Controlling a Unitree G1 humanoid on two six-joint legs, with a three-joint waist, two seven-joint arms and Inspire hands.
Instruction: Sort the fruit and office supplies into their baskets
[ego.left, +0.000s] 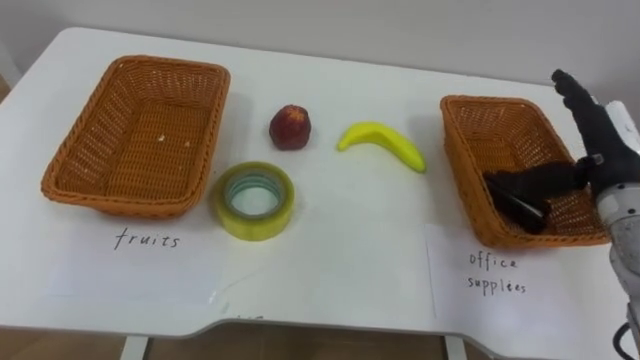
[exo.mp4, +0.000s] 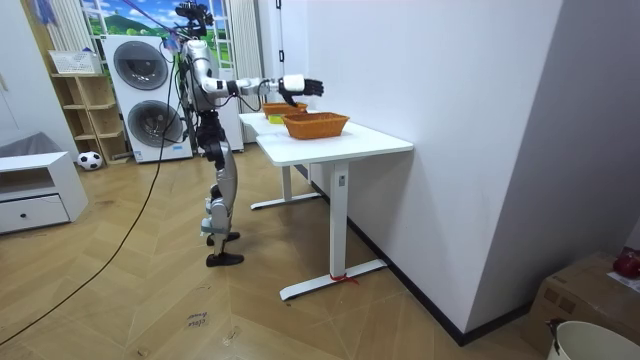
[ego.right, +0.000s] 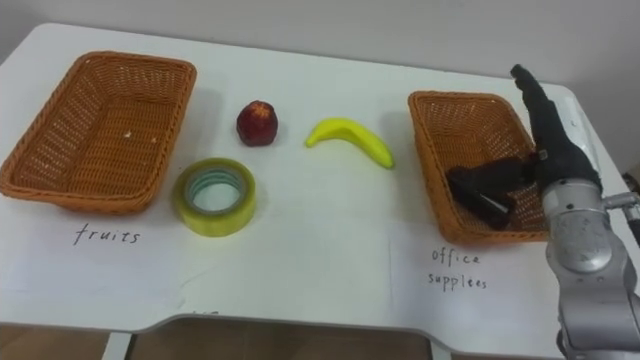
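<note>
On the white table, a red apple (ego.left: 290, 127) and a yellow banana (ego.left: 382, 143) lie between two wicker baskets. A yellow-green tape roll (ego.left: 251, 200) lies flat in front of the apple. The left basket (ego.left: 90, 150), labelled fruits, holds nothing. The right basket (ego.left: 470, 140), labelled office supplies, holds a black item (ego.left: 522, 212). My right hand (ego.left: 600, 130) hovers over that basket's right side, open, fingers straight and thumb stretched left just above the black item. In the room view the robot stands at the table with its right hand (exo.mp4: 303, 87) out over the baskets.
Paper labels lie in front of each basket: fruits (ego.left: 145, 240) and office supplies (ego.left: 495, 272). The table's front edge (ego.left: 330, 325) runs close below them. A wall stands behind the table.
</note>
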